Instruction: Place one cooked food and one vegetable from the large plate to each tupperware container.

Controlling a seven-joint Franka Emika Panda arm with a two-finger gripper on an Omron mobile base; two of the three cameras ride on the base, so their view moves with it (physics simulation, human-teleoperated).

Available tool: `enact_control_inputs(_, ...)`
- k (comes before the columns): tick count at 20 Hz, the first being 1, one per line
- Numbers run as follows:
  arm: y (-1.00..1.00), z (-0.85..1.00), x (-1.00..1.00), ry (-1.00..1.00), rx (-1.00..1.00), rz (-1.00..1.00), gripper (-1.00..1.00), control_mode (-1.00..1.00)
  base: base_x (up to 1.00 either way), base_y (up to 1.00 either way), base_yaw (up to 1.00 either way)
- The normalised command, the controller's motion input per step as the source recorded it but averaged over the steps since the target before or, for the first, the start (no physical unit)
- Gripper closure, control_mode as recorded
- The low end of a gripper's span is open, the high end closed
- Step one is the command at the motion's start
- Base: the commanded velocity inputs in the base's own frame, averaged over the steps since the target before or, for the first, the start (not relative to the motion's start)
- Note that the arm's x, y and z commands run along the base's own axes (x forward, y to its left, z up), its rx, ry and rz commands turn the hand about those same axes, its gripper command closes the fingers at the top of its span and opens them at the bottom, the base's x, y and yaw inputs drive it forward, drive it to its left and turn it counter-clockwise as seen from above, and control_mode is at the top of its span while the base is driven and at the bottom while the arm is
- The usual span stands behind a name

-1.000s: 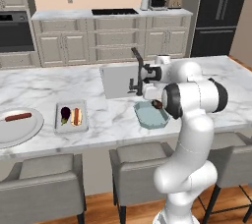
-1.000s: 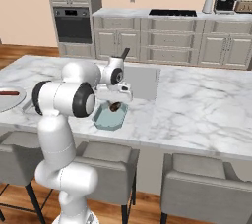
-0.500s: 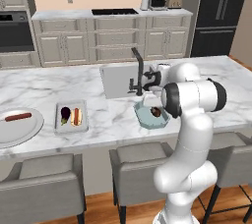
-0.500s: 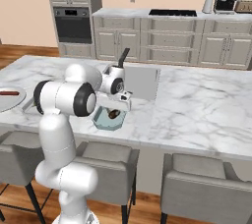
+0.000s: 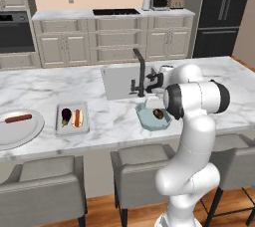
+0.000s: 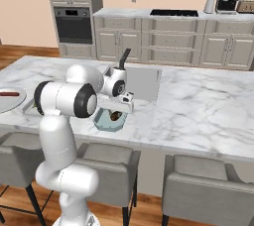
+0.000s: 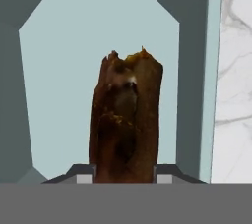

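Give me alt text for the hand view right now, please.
The gripper is shut on a dark brown, rough-topped piece of cooked food, held directly over the floor of the teal container. White marble counter runs down the right edge.

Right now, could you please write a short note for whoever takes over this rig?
Pincer: shut on the brown cooked piece, held low over the teal container.
White container: holds an eggplant and a hot dog; done.
Plate: a sausage lies on it.
Left: release the brown piece into the teal container, then add one vegetable. I cannot tell from here whether a vegetable is on the plate.
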Motion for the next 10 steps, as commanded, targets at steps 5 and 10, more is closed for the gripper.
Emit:
enact_control_inputs(5, 0.02, 0.00, 0.00, 0.00, 0.00, 0.00, -1.00, -1.00, 0.00, 0.00, 0.00)
enact_control_inputs(10, 0.11, 0.07, 0.00, 0.00, -0.03, 0.00, -1.00, -1.00, 0.00, 0.00, 0.00)
